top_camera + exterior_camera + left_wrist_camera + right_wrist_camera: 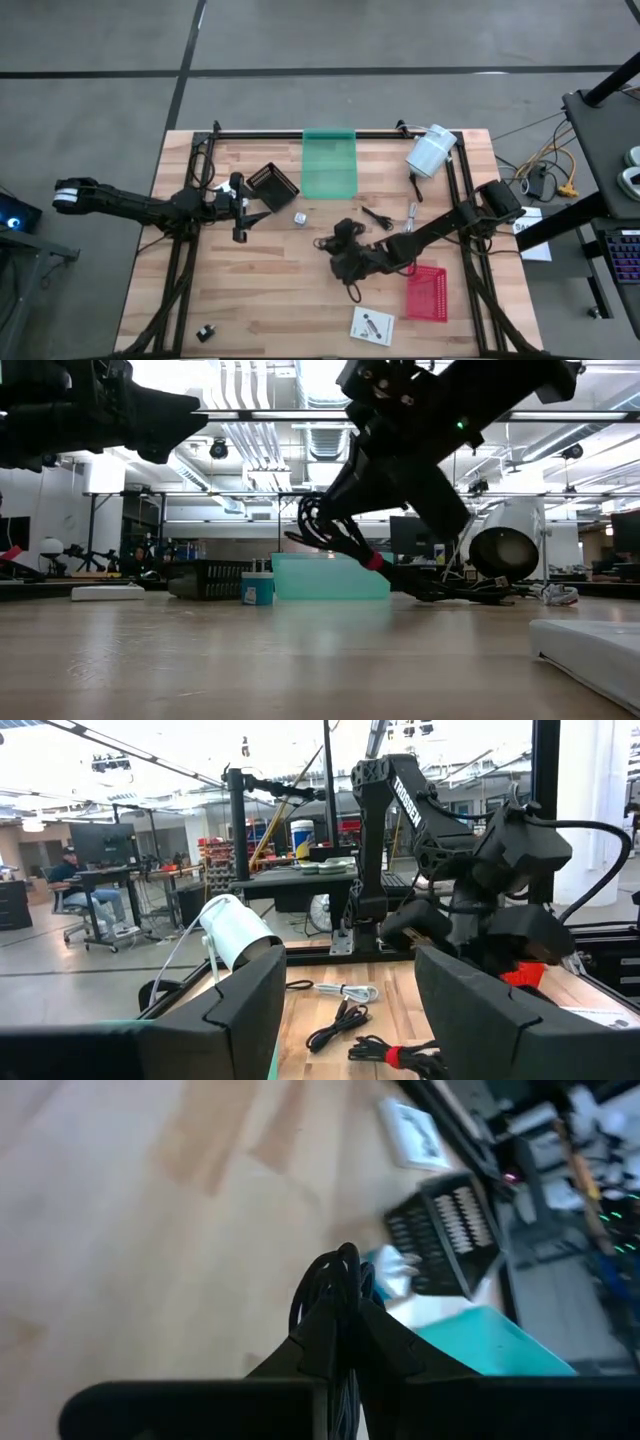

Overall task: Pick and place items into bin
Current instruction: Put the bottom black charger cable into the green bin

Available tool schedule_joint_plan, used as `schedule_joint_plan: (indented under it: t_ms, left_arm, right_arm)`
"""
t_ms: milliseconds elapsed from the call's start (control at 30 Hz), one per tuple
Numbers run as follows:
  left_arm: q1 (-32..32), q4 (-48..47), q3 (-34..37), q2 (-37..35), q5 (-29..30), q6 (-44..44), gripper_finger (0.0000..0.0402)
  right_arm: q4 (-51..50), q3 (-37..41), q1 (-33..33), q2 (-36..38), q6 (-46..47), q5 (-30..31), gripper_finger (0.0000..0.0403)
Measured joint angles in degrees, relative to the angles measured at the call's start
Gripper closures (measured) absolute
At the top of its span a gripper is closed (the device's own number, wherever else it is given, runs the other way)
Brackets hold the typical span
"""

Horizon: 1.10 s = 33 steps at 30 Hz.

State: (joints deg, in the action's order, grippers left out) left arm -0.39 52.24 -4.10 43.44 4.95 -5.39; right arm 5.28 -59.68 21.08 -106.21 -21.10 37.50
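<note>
Both fingers of the right gripper point(340, 1342) pinch the coiled black cable point(333, 1283), lifted off the table with loops sticking out past the tips. Ahead of them lies the green bin point(328, 163). Left gripper point(238, 207) waits with fingers parted.

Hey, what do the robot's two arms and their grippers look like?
Both arms are dark, jointed and blocky. The left arm carries a white band near its base; the right arm bears white lettering. The left gripper has broad, angular black fingers; the right gripper has tapering black ones.
</note>
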Motion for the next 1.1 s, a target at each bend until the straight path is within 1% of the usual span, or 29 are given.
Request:
schedule_joint_plan:
  t_ms: [200, 367, 433, 667, 800, 900, 1033, 1100]
  left_arm:
    - [0.0, 0.1, 0.0, 0.0, 0.0, 0.0, 0.0194]
    - [0.0, 0.2, 0.0, -0.1, 0.0, 0.0, 0.0194]
    - [0.0, 0.3, 0.0, 0.0, 0.0, 0.0, 0.0194]
    - [0.0, 0.8, 0.0, 0.1, 0.0, 0.0, 0.0194]
    - [0.0, 1.3, 0.0, 0.4, 0.0, 0.0, 0.0194]
    - [0.0, 1.3, 0.0, 0.4, 0.0, 0.0, 0.0194]
    - [0.0, 1.3, 0.0, 0.4, 0.0, -0.2, 0.0194]
    - [0.0, 1.3, 0.0, 0.4, 0.0, -1.7, 0.0194]
  right_arm:
    - [8.0, 1.9, 0.0, 0.0, -0.5, 7.8, 0.039]
    - [10.4, 2.3, 0.0, 0.1, -4.6, 10.7, 0.039]
    - [10.4, 2.3, 0.0, 0.7, -6.3, 10.7, 0.039]
    - [11.5, 3.3, -0.4, 2.1, -5.9, 10.6, 0.039]
    - [17.2, 4.8, -1.3, 2.3, -6.1, 8.7, 0.039]
    - [20.7, 6.6, -1.5, 2.8, -8.2, 7.5, 0.039]
    - [24.1, 8.3, -1.6, 4.0, -9.1, 4.8, 0.039]
    - [25.8, 9.5, -1.6, 4.9, -9.5, 4.4, 0.039]
